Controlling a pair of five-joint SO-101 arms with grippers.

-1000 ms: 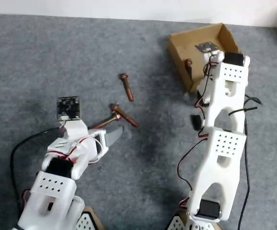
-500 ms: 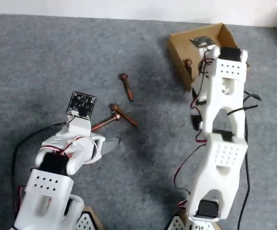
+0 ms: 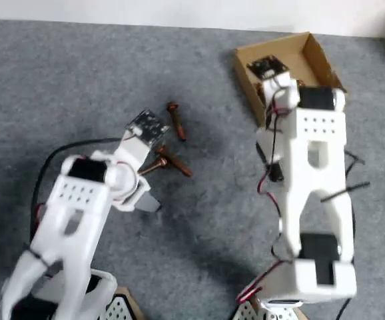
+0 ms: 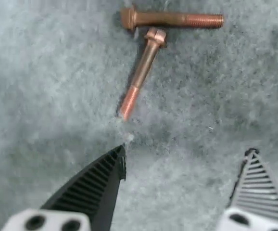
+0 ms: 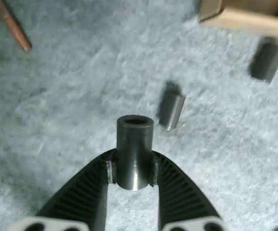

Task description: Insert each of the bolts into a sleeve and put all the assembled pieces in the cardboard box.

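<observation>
Right hand [image 5: 132,164] clamped on a dark sleeve [image 5: 135,144], left hand [image 4: 186,153] spread wide near a copper bolt [image 4: 141,72], grey tabletop [image 4: 225,96].

My jaws hang wide apart over the grey, felt-like bench [image 4: 43,86]. From my dark ribbed fingertip [image 4: 111,168], the nearer bolt [image 4: 141,72] lies just ahead at twelve o'clock, with its threaded end close to that tip but apart from it and its head pointing away. Beyond it the far bolt [image 4: 171,19] lies crosswise. Its head sits at eleven o'clock from the nearer bolt's head, and the two seem to touch. My pale fingertip [image 4: 254,173] stands at three o'clock.
</observation>
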